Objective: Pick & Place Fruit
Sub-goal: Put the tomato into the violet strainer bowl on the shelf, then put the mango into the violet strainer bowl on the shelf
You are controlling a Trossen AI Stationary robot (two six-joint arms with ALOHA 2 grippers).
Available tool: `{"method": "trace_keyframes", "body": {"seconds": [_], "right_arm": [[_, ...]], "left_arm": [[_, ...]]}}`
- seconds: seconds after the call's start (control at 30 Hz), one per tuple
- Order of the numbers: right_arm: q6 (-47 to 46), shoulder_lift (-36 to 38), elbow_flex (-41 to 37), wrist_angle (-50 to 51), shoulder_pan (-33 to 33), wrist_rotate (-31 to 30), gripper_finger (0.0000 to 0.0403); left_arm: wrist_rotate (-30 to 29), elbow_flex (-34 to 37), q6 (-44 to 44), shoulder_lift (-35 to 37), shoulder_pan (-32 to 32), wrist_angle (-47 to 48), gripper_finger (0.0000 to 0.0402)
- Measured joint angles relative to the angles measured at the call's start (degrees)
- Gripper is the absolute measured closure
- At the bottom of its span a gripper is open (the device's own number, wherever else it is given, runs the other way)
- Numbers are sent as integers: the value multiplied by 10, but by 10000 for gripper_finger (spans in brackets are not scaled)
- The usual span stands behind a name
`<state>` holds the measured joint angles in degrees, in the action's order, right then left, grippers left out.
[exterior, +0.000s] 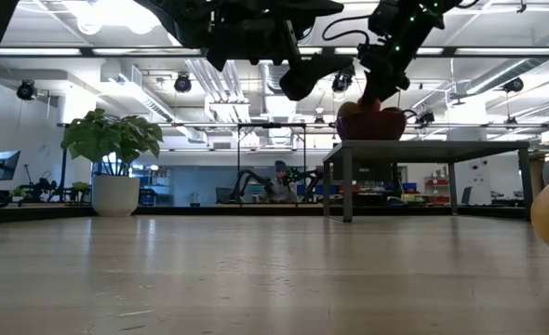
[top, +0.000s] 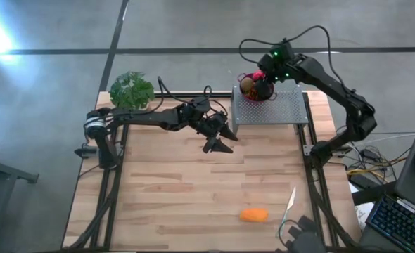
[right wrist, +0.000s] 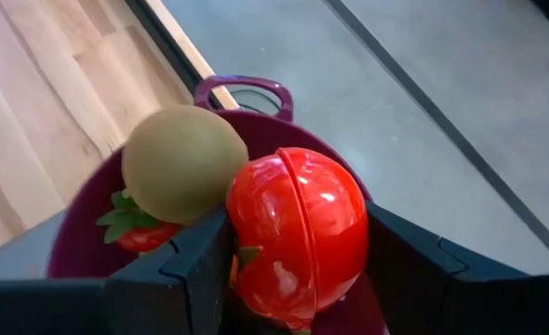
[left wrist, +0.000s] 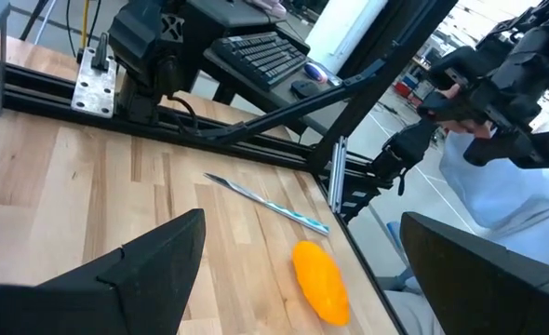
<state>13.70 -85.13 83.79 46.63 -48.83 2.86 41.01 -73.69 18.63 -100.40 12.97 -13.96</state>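
The right tool (right wrist: 298, 270) grips the red ball (right wrist: 298, 233) over the purple bowl (right wrist: 247, 93) holding a kiwi (right wrist: 183, 163) and strawberry (right wrist: 140, 228), while the left tool (top: 221, 137) hovers wide above the counter (top: 165, 190), well apart from the orange piece (top: 254, 214).

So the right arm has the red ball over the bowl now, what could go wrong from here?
1. The purple bowl already holds a kiwi and a strawberry; the red ball, gripped by the right gripper, may land on them and roll out.
2. The bowl sits near the edge of the raised mesh shelf, so a push could shift it off.
3. The orange piece lies close to the knife; the open left gripper might knock the knife when reaching.
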Motion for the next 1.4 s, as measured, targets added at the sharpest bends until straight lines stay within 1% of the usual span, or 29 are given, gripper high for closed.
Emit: {"method": "trace_keyframes", "body": {"seconds": [0.23,0.5,0.7,0.93,1.03,1.17,1.3,1.4], "right_arm": [[5,-2,0,5,-10,-12,178],[19,-6,-4,29,-12,-15,140],[15,-6,-5,27,-12,-15,108],[21,-5,-5,26,-12,-14,59],[26,3,-5,25,-10,-14,46],[29,21,5,27,-1,-14,44],[36,52,26,31,24,-14,60],[39,79,39,47,58,-14,74]], "left_arm": [[0,0,0,0,0,0,37],[0,0,0,0,0,0,37],[0,0,0,0,0,-1,37],[0,0,-8,0,0,-1,37],[0,0,-8,-1,0,-1,37],[0,0,-8,-1,0,-1,37],[0,0,5,-1,0,-1,37],[0,0,4,-1,0,-1,37]]}}
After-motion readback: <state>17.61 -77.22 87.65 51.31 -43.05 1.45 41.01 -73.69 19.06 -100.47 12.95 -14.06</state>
